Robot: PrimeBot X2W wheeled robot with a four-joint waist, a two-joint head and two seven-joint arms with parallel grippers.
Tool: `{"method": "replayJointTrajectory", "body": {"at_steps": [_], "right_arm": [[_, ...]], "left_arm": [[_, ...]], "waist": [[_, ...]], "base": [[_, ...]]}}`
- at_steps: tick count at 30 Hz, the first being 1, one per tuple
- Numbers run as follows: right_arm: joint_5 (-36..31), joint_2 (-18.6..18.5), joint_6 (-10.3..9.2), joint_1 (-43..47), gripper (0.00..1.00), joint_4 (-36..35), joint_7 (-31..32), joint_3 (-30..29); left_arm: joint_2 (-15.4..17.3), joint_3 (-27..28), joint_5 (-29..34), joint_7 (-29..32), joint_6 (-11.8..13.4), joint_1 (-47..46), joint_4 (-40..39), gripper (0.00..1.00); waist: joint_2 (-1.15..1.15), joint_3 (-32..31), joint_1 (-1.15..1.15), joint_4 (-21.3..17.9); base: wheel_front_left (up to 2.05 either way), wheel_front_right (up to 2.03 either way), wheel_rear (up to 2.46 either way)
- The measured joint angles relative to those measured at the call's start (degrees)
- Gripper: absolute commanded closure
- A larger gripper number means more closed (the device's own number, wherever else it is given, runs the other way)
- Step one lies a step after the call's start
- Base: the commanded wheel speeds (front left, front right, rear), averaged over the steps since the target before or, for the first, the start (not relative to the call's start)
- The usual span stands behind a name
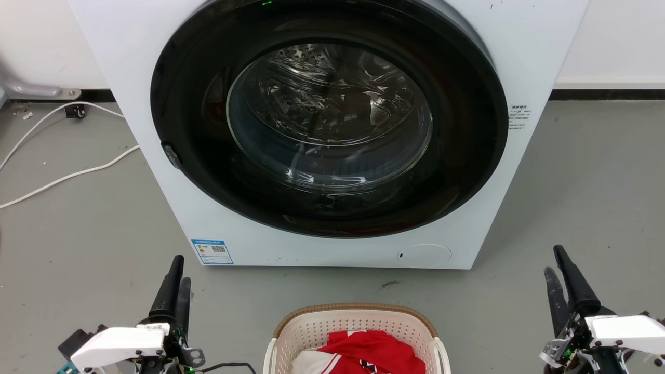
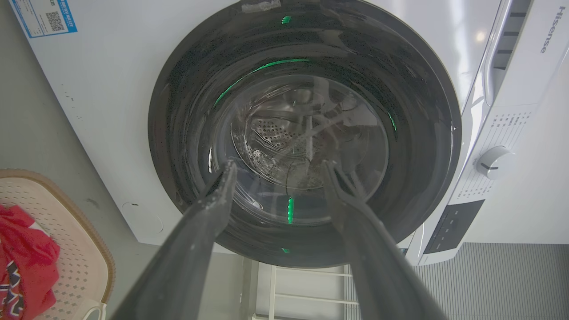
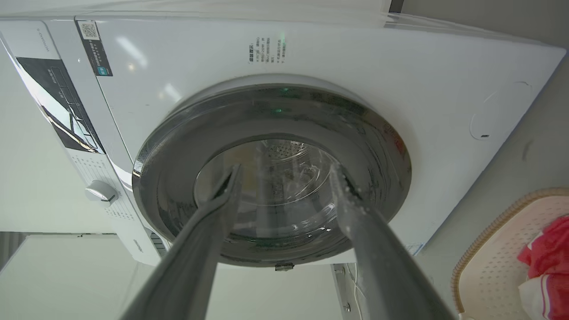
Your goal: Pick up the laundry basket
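closest, at the bottom middle of the head view: laundry basket [image 1: 311,332], cream with little holes and a brown rim. sits on the grey floor [image 1: 571,208], just in front of the big white washing machine [image 1: 530,52], not touching it. holds red clothes [image 1: 374,345] with a bit of white.

low on the left: left gripper [image 1: 181,270], fingers pointing up at the machine. look close together from the head view, but stand apart in the left wrist view, with nothing between them. off to the side of the basket, not touching it.

low on the right: right gripper [image 1: 553,259], fingers apart too, holding nothing. on the other side of the basket, not touching it.

round dark door [image 1: 327,218] of the machine shut, with the shiny drum [image 1: 332,114] seen through it. blue sticker [image 1: 212,252] near the bottom left corner of the machine. white cables [image 1: 62,179] on the floor to the left.
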Motion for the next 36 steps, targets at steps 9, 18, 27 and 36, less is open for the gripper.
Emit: {"method": "replayJointTrajectory", "body": {"at_steps": [9, 18, 27, 36], "right_arm": [[-12.07, 0.0, 0.0, 0.58, 0.0, -3.44, -2.38, 0.26], [-26.3, 0.0, 0.0, 2.08, 0.0, -6.67, -4.69, 1.67], [-36.56, 0.0, 0.0, 3.3, 0.0, -8.43, -6.58, 2.4], [-45.14, 0.0, 0.0, 4.07, 0.0, -11.11, -8.42, 2.81]], "left_arm": [[0.01, -0.03, 10.63, -2.38, 1.15, 0.01, -2.72, 0.0], [0.01, -1.08, 22.7, -4.77, 3.01, 1.12, -5.42, 0.0], [0.03, -1.96, 32.67, -6.75, 3.98, 1.76, -6.72, 0.0], [0.05, -2.64, 41.05, -8.36, 4.44, 2.43, -8.02, 0.0]], "waist": [[0.0, 0.06, 0.0, -0.04], [0.0, 0.03, 0.0, -0.06], [0.0, -0.06, 0.0, -0.05], [0.0, -0.12, 0.0, -0.05]], "base": [[0.0, 0.0, 0.0], [0.0, 0.0, 0.0], [0.0, 0.0, 0.0], [0.0, 0.0, 0.0]]}}
